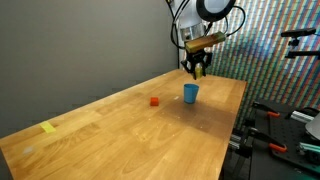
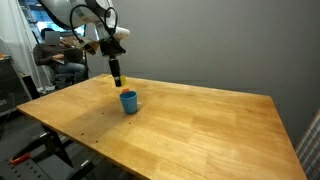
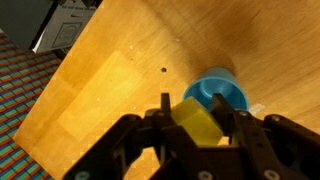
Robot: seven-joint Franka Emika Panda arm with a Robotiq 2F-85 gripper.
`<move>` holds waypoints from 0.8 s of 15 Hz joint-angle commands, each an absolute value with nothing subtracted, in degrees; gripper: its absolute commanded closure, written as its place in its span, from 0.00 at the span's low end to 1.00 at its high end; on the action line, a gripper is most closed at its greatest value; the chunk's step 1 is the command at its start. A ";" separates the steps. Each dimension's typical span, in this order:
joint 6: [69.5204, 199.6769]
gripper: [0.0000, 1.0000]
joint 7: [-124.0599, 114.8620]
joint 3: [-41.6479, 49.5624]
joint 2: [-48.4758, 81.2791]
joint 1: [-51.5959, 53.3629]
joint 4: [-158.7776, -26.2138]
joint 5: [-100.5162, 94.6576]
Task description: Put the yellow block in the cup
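Observation:
The yellow block (image 3: 198, 122) sits clamped between my gripper's (image 3: 197, 118) black fingers in the wrist view. The light-blue cup (image 3: 221, 90) stands upright on the wooden table just beyond the fingertips, its open mouth partly covered by the block. In both exterior views the gripper (image 1: 197, 68) (image 2: 115, 78) hangs a short way above the table, just beside and above the cup (image 1: 190, 93) (image 2: 129, 101). The block itself can be made out in the exterior views.
A small red block (image 1: 154, 101) lies on the wooden table (image 1: 130, 135) to the side of the cup. A flat yellow tape-like piece (image 1: 49, 127) lies near the far end. A person sits behind the table (image 2: 55, 55).

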State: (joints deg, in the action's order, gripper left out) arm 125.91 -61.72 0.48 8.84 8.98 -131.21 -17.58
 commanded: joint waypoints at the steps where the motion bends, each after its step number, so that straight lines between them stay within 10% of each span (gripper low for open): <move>1: 127.77 0.79 -60.02 -0.53 9.29 8.10 -130.81 -16.86; 7: 128.56 0.80 -59.78 -0.57 10.11 8.23 -130.66 -17.30; 8: 128.77 0.30 -59.86 -0.55 10.11 8.19 -130.71 -17.02; 12: 128.85 0.07 -59.25 -0.56 10.32 8.14 -130.63 -16.61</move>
